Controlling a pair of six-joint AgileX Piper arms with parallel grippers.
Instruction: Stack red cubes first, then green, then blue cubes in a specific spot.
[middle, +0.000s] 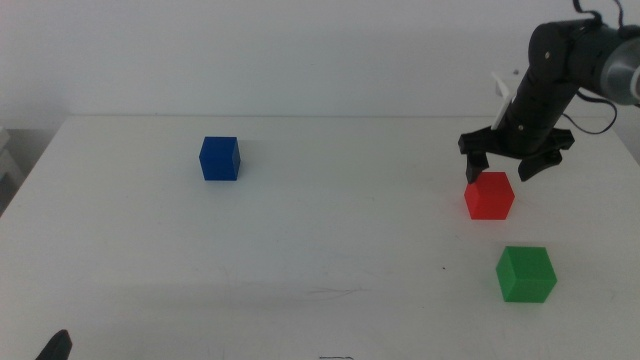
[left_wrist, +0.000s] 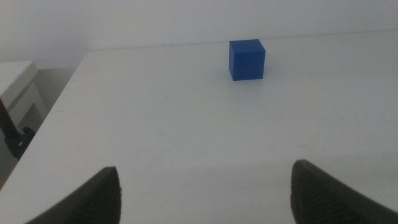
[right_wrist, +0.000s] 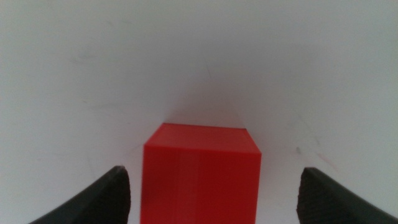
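The white table (middle: 330, 220) spreads under me, bare apart from three cubes and a faint thin grey line (middle: 335, 292) near its front edge. My right arm (middle: 555, 70) comes in from the right side and bends down toward the table's right part, ending in my right gripper (middle: 497, 170), which hangs just above and behind the red cube (middle: 489, 195). Its jaws are spread wide apart and grasp nothing; in the right wrist view the red cube (right_wrist: 200, 174) sits on the table between the two dark jaw tips, with clear gaps on both sides, so neither jaw touches it. My left gripper (left_wrist: 205, 193) waits raised at the table's front left corner, only a dark tip of it showing at the bottom edge of the middle view; its jaws are likewise spread and empty, pointing across bare tabletop toward the blue cube (left_wrist: 247, 60). That blue cube (middle: 219, 158) stands alone on the left part of the table, well apart from the other two. The green cube (middle: 526, 273) rests flat on the table near the red one, closer to the front edge and slightly further right, not touching it. All three cubes stand upright on the surface, none stacked on another.
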